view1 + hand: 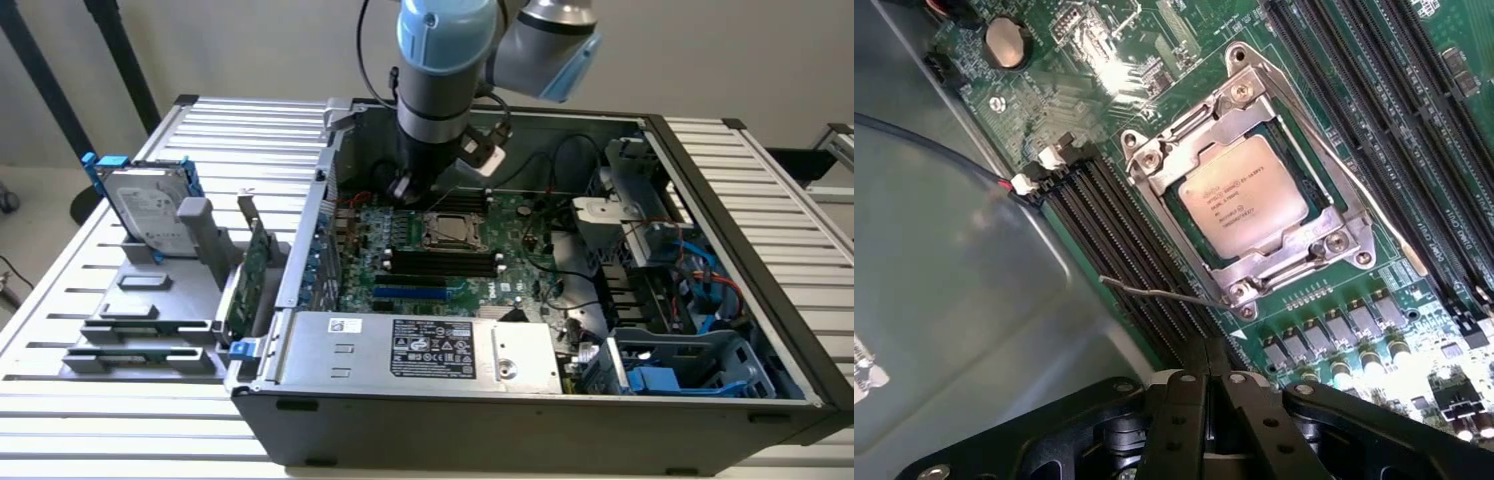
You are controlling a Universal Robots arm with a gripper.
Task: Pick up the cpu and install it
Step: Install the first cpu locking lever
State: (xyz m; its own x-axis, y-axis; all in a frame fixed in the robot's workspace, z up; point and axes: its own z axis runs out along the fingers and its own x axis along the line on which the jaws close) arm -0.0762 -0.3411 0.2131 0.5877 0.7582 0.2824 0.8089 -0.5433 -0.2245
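Observation:
The cpu, a small square chip with a dull silver top, lies flat in its socket on the green motherboard, framed by the metal retention bracket. In the exterior view the cpu sits mid-board inside the open computer case. My gripper is shut with nothing between its fingers. It hovers just off one corner of the socket, close to the thin wire lever. In the exterior view the gripper hangs low over the board, to the exterior view's left of the cpu.
Black memory slots run beside the socket. A long grey metal box with a black label spans the case front. A silver hard drive with blue rails stands on a grey rack outside the case. Case walls and cables hem the board.

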